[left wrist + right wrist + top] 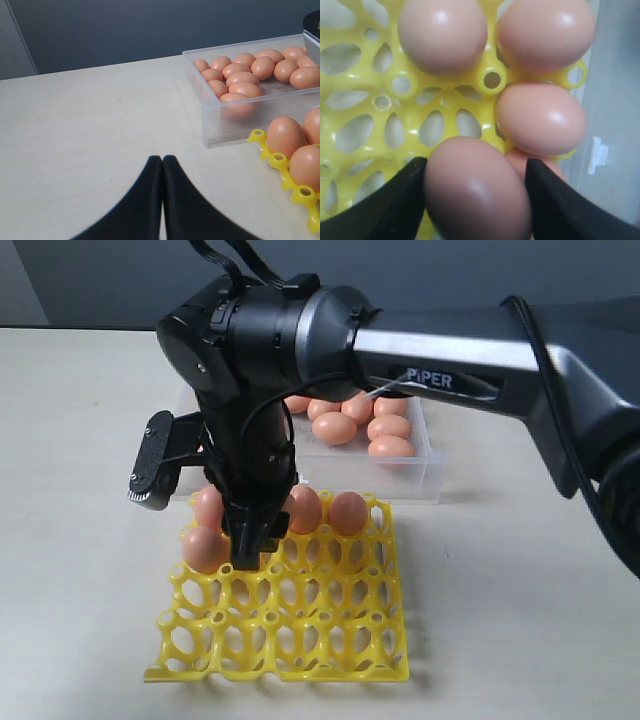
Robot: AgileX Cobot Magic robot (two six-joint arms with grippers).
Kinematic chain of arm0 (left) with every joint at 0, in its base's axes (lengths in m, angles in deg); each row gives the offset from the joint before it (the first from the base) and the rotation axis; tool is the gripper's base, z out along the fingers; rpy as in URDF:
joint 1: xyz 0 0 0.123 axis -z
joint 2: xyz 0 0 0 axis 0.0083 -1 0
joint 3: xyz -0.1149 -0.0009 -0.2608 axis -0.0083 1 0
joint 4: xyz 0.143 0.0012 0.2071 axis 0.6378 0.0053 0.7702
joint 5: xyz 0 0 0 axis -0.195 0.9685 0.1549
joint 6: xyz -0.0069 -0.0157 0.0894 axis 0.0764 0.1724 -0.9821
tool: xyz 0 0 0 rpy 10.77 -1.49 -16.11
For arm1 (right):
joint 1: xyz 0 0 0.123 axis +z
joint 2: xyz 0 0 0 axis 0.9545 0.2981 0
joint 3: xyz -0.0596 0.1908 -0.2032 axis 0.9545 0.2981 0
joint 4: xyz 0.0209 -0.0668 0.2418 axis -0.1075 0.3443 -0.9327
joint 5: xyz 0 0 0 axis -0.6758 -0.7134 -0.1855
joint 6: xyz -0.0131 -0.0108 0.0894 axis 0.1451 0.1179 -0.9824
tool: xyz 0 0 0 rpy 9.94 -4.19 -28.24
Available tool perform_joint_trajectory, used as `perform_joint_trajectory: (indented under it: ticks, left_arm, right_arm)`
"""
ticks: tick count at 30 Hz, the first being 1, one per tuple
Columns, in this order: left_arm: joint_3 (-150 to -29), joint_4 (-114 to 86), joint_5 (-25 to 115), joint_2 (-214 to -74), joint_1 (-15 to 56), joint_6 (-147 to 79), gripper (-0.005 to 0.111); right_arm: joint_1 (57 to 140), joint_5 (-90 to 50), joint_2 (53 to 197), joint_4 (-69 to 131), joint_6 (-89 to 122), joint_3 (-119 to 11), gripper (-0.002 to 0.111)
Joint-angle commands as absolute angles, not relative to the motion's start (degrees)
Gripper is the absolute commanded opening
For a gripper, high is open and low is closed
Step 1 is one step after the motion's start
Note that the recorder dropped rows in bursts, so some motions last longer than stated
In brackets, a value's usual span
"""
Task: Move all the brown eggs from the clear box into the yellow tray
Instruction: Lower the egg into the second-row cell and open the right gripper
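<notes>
Smooth, matte, orange-tan oval brown eggs (334,428) sit in a clear plastic box (420,478) and a yellow lattice tray (300,635). The right end effector (475,167) clamps one brown egg (477,197) at the tray. The left end effector (162,167) is closed, empty.

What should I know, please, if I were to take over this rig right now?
Left gripper: shut, empty, over the bare table.
Right gripper: closed on a brown egg, low over the yellow tray, beside the seated eggs.
Done: five eggs sit in tray cups on the side toward the clear box.
Left: seat the held egg in a free cup, then move the boxed eggs, more than a dozen in the left wrist view. Most cups are free.
</notes>
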State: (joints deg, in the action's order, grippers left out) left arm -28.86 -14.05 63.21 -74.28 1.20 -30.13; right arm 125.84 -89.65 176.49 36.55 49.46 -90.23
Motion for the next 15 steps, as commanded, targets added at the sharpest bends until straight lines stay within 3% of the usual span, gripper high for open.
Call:
perform_joint_trajectory:
  ticks: [1,3,11,14,15]
  left_arm:
    - [-28.6,-14.1,62.6,-74.0,1.0,-30.1,0.0]
    - [-28.6,-14.1,62.6,-74.0,1.0,-30.1,0.0]
    - [-28.6,-14.1,62.6,-74.0,1.0,-30.1,0.0]
    - [-28.6,-14.1,62.6,-74.0,1.0,-30.1,0.0]
    - [-28.6,-14.1,62.6,-74.0,1.0,-30.1,0.0]
  right_arm:
    - [126.0,-89.7,176.4,36.6,49.1,-90.4,0.036]
    - [126.0,-89.7,176.4,36.6,49.1,-90.4,0.046]
    - [126.4,-89.7,176.4,36.8,47.1,-90.4,0.048]
    - [127.6,-89.7,176.4,38.8,45.9,-90.4,0.067]
    - [127.9,-89.7,176.4,40.2,45.9,-90.4,0.068]
